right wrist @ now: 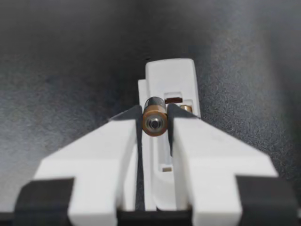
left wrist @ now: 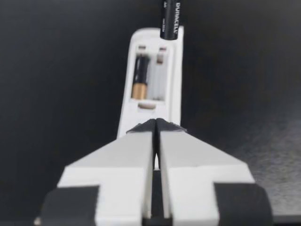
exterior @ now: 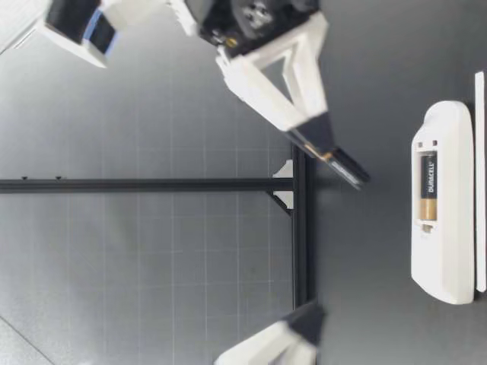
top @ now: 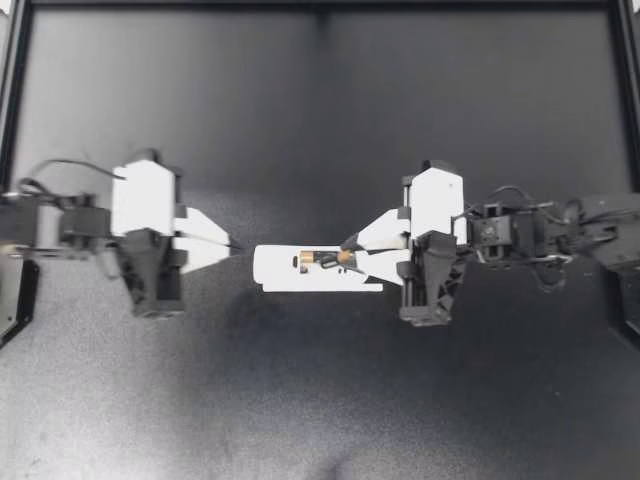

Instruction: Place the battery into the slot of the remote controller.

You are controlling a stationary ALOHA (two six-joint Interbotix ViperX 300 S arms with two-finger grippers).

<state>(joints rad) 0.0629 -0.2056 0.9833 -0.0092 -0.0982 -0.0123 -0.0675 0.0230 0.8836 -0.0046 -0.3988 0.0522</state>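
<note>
Held battery: the held battery (right wrist: pixel 155 120) is hanging in the air above the remote, apart from it, tilted with one end lower; it is probably being angled so that end goes in first
Slot: the empty bay (left wrist: pixel 159 80) is lying open and facing up, beside a seated battery (left wrist: pixel 139 77) that is filling the neighbouring bay; in the left wrist view the held battery is hovering over the remote's far end, roughly in line with the empty bay
Remote: the remote (top: pixel 290 270) is lying flat on the table with its back up, between the two grippers
Right gripper: my right gripper (top: pixel 348 256) is pinching the held battery across its sides, over the remote
Left gripper: my left gripper (top: pixel 230 245) is keeping its fingers pressed together on nothing, just off the remote's near end, perhaps to brace it
Table: the dark table (top: pixel 320 100) is carrying the remote and a long white strip beside it
</note>
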